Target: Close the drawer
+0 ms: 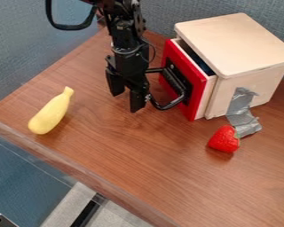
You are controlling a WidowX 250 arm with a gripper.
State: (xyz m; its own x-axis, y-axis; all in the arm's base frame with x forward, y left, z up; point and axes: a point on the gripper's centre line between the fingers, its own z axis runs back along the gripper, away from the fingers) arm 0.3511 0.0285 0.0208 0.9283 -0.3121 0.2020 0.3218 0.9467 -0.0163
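One red-fronted drawer partly open, with a parted gripper beside its handle

Nearest, the wood-grained tabletop [144,155] ends in a slanting front edge that runs from the left side of the view down to the bottom. Just in from that edge, toward the left, lies a yellow squash-shaped piece [50,114], its narrow end pointing away and a little to the right. Across to the right sits a red strawberry [224,139], its green leaves near a crumpled strip of silver tape [240,111]. The tape runs from the side of the wooden cabinet down onto the tabletop.

A little farther in, the black gripper [127,101] hangs low over the wood, left of the cabinet. It is open, its two fingers apart and pointing down. The drawer's curved black handle [177,84] stands out just beside it; whether they touch, I cannot tell. The drawer [202,91] sits in the cabinet with its red front forward of the body, and a dark gap shows along its top.

Behind that front is the pale wooden cabinet [236,42] with its flat top. The black arm [126,33] comes in from the top edge, a cable [67,27] looping at its left. Farthest back stands a blue-grey wall [162,15].
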